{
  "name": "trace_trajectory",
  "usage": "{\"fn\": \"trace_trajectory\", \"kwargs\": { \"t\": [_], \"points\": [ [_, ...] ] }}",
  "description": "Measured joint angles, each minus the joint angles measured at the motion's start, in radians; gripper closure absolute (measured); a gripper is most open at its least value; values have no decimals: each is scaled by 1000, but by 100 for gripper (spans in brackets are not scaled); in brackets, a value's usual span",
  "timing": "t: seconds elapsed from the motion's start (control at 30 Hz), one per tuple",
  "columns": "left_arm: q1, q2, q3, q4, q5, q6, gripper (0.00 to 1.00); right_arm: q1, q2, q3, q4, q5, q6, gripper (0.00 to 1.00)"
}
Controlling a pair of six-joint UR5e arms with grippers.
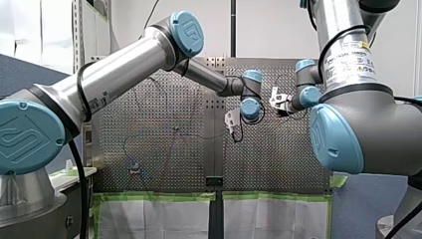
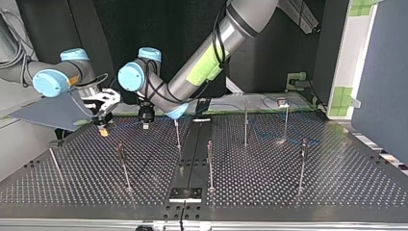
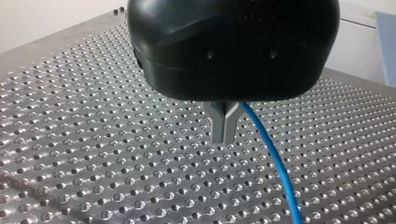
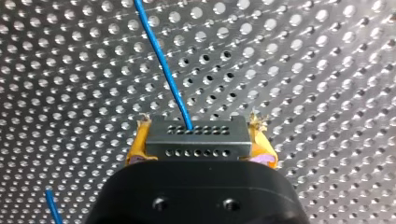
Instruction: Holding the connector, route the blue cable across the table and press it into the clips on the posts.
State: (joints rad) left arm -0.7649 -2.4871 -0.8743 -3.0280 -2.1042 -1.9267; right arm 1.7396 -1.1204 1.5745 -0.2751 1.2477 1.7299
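My right gripper (image 4: 198, 126) is shut on the grey metal connector (image 4: 194, 145), which sits between its yellow pads (image 4: 138, 144). The blue cable (image 4: 164, 70) leaves the connector's top and runs away over the perforated table. My left gripper (image 3: 223, 133) hangs well above the table with its metal fingertips together. The blue cable (image 3: 273, 158) comes out from behind one finger; nothing shows between the tips. In the top view my right gripper (image 2: 103, 127) and my left gripper (image 2: 145, 125) stand side by side at the back left. In the front view my left gripper (image 1: 230, 121) and my right gripper (image 1: 278, 99) are close together.
Several thin upright posts stand across the table in the top view, among them post (image 2: 122, 163), post (image 2: 210, 163) and post (image 2: 303, 159). A small plate (image 2: 185, 194) lies at the near edge. A second stretch of cable (image 4: 52, 207) lies beside my right gripper.
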Motion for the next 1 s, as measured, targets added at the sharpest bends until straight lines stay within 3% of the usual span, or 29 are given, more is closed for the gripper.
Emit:
{"fn": "trace_trajectory", "kwargs": {
  "t": [0.4, 0.77, 1.0],
  "points": [
    [-8, 32, 0, -87, -38, 0, 100, 4, -75, -29, 25, -5, 4, 100],
    [-28, 117, -1, -119, -42, 1, 100, 9, -167, -74, 110, -24, 7, 100],
    [-31, 170, -1, -145, -81, -1, 100, 10, -220, -95, 157, -40, 24, 100]
  ]
}}
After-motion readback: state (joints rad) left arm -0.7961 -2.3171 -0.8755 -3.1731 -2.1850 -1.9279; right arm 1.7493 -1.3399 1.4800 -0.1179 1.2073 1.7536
